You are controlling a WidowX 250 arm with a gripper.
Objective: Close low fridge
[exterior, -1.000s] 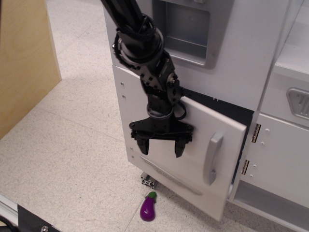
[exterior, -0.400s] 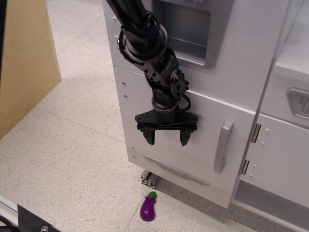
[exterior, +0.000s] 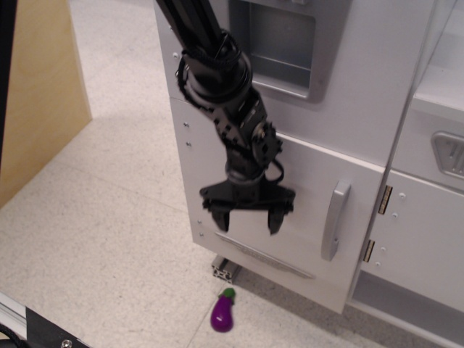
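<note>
The low fridge door is a large white panel with a grey vertical bar handle at its right side. It lies flush with the fridge front, with no dark gap showing at its top or right edge. My black gripper hangs in front of the door's left half, pointing down, fingers spread open and empty. Its fingertips are close to the door face. Whether they touch it is not clear. The handle is to the right of the gripper.
The upper white panel with the grey recessed dispenser is above the door. A smaller white cabinet door with two hinges stands to the right. A purple toy eggplant lies on the floor below. A wooden panel stands at left.
The low fridge door swung from ajar, with a dark gap showing, to flush with the front. My gripper moved right with it, then dropped slightly and drew back a little left.
</note>
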